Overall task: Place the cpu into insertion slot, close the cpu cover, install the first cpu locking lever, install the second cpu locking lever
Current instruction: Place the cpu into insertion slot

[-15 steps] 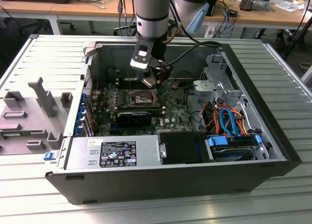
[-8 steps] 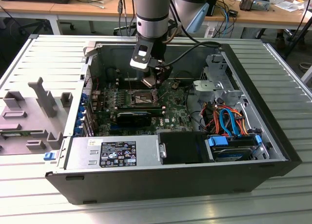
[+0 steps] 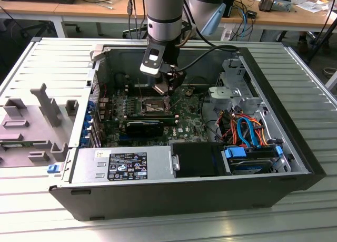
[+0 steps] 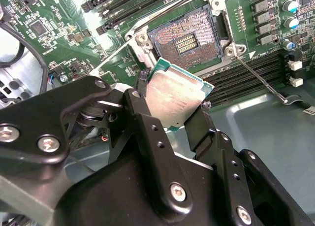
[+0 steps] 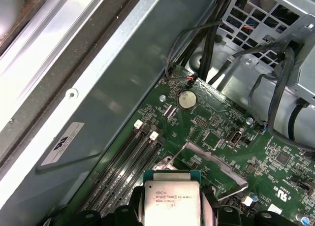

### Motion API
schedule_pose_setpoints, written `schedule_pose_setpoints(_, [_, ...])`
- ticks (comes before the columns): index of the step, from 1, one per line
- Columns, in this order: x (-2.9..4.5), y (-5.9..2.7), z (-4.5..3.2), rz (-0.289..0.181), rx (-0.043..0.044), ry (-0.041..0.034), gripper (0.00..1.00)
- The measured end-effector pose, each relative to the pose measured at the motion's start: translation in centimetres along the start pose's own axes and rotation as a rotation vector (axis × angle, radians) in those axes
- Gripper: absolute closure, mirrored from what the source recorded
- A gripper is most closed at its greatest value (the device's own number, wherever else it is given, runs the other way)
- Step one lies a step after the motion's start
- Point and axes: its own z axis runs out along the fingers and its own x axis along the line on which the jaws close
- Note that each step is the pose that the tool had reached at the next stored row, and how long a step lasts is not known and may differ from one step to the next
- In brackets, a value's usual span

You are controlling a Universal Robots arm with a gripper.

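Now: cpu gripped above the bare slot

Clenched on the cpu, the pincer holds the chip by two opposite edges, one black finger on each side. In the second wrist view the chip is tilted with its dull silver top in view, and it hangs apart from the board, just beside one corner of the slot. The slot lies uncovered, its field of contacts bare inside the silver rim. A thin lever is swung out from the slot's corner and slants across the memory slots.

In the first wrist view the cpu sits between the fingers, with the memory slots and a round coin cell on the green board beyond it.

In the exterior view the arm reaches down into the open case, which lies on its side on the slatted tabletop. The pincer hangs just over the slot.
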Motion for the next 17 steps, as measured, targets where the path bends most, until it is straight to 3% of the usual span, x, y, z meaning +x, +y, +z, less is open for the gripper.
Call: schedule_pose_setpoints(17, [0.00,0.00,0.03,0.019,-0.0003,-0.0017,0.45])
